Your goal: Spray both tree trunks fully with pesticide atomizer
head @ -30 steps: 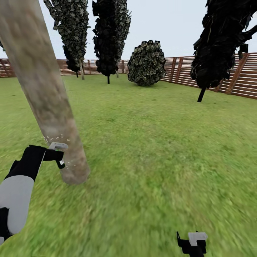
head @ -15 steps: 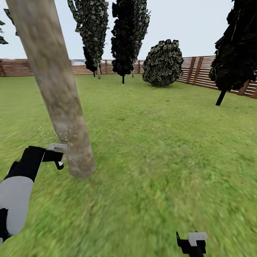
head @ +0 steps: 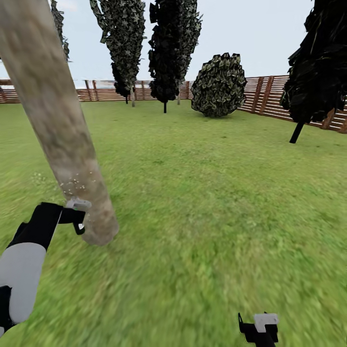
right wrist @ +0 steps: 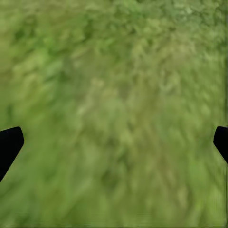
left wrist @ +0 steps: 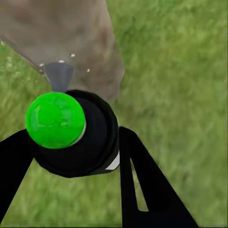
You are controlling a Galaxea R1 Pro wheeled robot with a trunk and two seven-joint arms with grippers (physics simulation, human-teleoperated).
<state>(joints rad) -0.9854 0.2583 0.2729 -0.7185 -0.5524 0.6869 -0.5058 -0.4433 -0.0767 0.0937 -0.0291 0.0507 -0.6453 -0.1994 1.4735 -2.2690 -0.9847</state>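
1. Currently, the lawn (head: 217,202) fills most of the head view, with a slatted fence (head: 270,99) at its far edge, dark cone trees (head: 168,48) and a round bush (head: 219,84) in front of it.
2. The trunk (head: 58,125) leans across the left of the head view, its base meeting the grass just beside the left gripper. Pale specks dot the bark and the air just above that gripper.
3. The left arm (head: 21,270) reaches forward from the lower left corner, grey forearm leading to a black wrist.
4. The left gripper (head: 77,214) is clamped on the atomizer (left wrist: 76,135). In the left wrist view, both black fingers (left wrist: 142,175) press the dark cylinder's sides; its cap shows a green dome and its nozzle points at the trunk base, close to the bark.
5. The right gripper (head: 260,327) sits low at the bottom edge of the head view, over grass. In the right wrist view its fingertips (right wrist: 9,145) stand wide apart, holding nothing.
6. Compared with half a second ago, the trunk sits further left in the head view and the far trees have barely moved; the left gripper holds almost the same place in the picture.
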